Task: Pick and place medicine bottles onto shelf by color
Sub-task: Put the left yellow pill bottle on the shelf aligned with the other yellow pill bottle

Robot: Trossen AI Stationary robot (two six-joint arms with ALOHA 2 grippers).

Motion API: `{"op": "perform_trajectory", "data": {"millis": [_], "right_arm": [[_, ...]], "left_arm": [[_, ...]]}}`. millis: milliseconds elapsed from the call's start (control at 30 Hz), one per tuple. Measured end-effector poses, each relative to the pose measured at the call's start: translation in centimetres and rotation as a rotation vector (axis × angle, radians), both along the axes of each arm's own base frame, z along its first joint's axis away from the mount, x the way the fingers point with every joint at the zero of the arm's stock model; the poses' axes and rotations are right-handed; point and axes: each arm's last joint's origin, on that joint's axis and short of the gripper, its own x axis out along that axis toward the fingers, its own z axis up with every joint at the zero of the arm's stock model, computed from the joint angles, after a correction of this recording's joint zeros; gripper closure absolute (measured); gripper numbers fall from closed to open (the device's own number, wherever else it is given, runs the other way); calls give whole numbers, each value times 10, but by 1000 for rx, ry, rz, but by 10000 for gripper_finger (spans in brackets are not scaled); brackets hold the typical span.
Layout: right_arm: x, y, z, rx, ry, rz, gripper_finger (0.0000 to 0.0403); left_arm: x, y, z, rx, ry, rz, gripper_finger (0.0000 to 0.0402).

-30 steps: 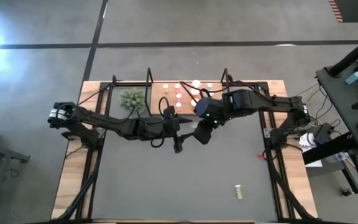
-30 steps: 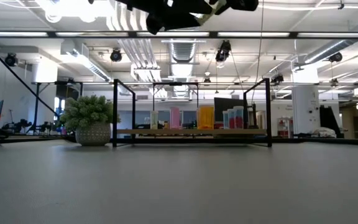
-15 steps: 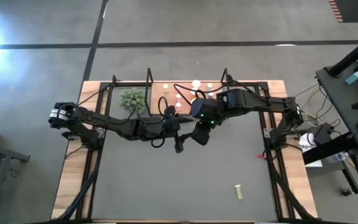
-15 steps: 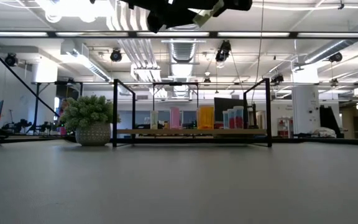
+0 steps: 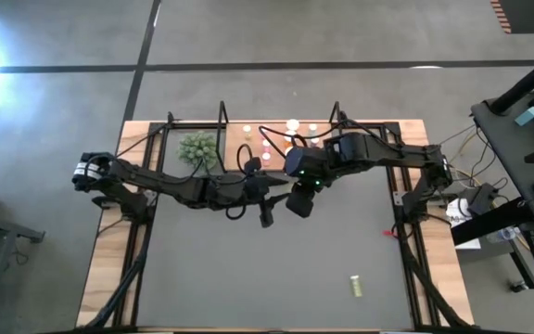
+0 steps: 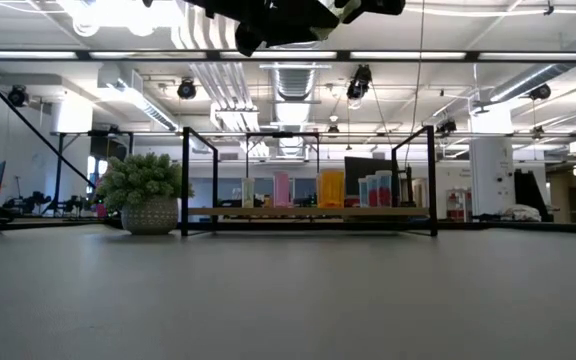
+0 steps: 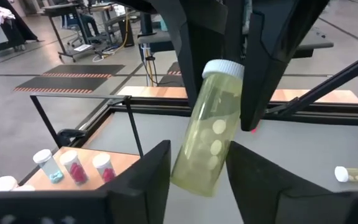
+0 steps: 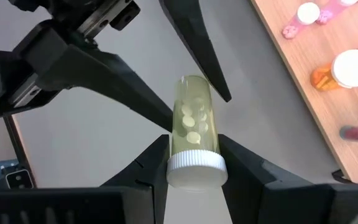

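Right wrist view — yellow-green bottle (image 8: 192, 134), unlabelled, between both pincers

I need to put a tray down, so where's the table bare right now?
The mat is bare across its near left and middle; one bottle lies near right. Mid-mat is crowded: both arms meet there over a yellow bottle, right fingers gripping its cap end. The shelf is filled with bottles, plant beside it.

We see a yellow-green bottle (image 7: 207, 130) with a white cap and pale round pills inside. The shelf (image 8: 303, 62) is light brown wood. On it stand pink, orange and blue bottles (image 7: 73, 167) with white caps. The mat (image 5: 276, 269) is dark grey.
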Motion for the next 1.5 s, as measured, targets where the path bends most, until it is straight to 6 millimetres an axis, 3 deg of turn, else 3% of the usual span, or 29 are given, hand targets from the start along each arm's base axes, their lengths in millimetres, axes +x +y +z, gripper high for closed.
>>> {"op": "perform_trajectory", "data": {"millis": [200, 367, 567, 767, 933, 1233, 1500], "right_arm": [[0, 0, 1, -7, -4, 15, 294], [0, 0, 1, -12, -4, 27, 291], [-3, 0, 5, -18, 0, 44, 254], [-13, 0, 27, -28, -36, 75, 209], [-29, -1, 55, -46, -113, 98, 196], [-61, 12, 87, -272, -231, 33, 202], [-65, 43, 88, -480, -288, 11, 202]], "left_arm": [[0, 0, -1, 1, 3, -7, 304], [0, -1, -1, -1, 4, -17, 312], [0, -1, 0, -35, -15, -8, 314], [0, -1, 2, -83, -39, -1, 314], [1, -1, 7, -91, -92, -3, 314], [-2, 4, 28, -103, -297, 111, 314], [-7, 7, 47, -104, -476, 121, 314]]}}
